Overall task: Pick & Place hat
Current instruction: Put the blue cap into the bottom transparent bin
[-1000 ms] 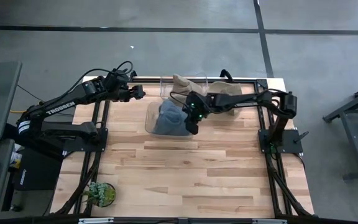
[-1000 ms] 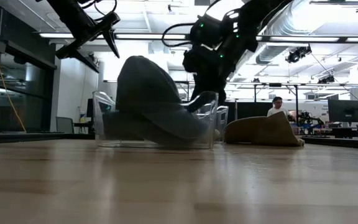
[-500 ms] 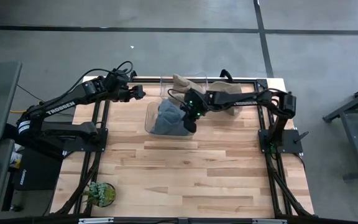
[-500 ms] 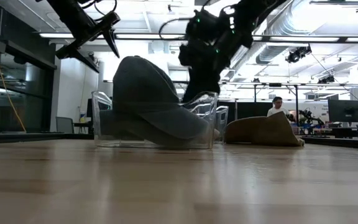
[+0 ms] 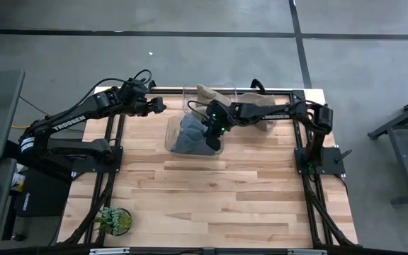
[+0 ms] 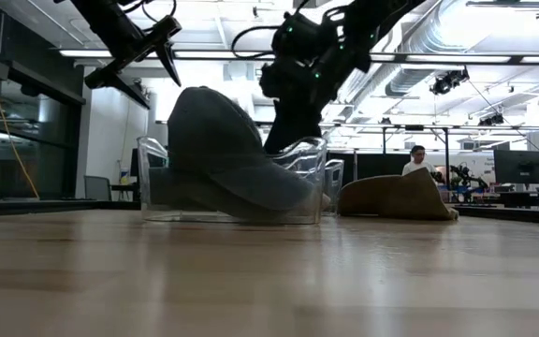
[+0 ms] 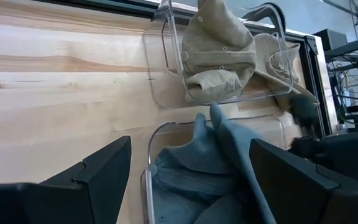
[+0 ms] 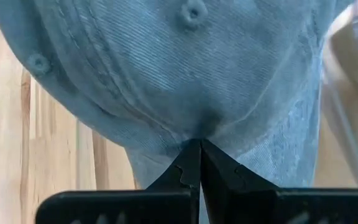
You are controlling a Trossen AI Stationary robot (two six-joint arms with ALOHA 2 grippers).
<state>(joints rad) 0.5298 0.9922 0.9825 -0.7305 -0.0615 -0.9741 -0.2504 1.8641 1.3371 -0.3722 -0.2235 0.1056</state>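
A blue-grey hat (image 5: 192, 134) lies in a clear plastic container (image 5: 170, 139) near the table's far middle. Its crown (image 6: 215, 131) stands up over the rim and its brim rests on the container's floor. My right gripper (image 8: 199, 142) is shut on the crown's cloth. It reaches in from the right (image 5: 213, 137). My left gripper (image 7: 189, 142) hangs open above the table's far left (image 5: 160, 106), apart from the hat, with nothing between its fingers. My right gripper pinches a small pucker of the crown's cloth (image 8: 207, 126) between its two fingertips, below the top button. The fingers come slanting down from the table's right side. The hat stays in the container, its brim (image 6: 269, 192) low inside and its crown upright.
A second clear container (image 7: 166, 62) stands behind the first at the far edge and holds a tan hat (image 7: 219, 53). Another tan hat (image 6: 396, 197) lies on the table to the far right. A small potted plant (image 5: 115, 219) stands at the near left corner.
My right gripper has gone up a little and toward the table's far left, still shut on the hat. The hat's crown has been drawn with it toward the left, while the brim has stayed inside the container.
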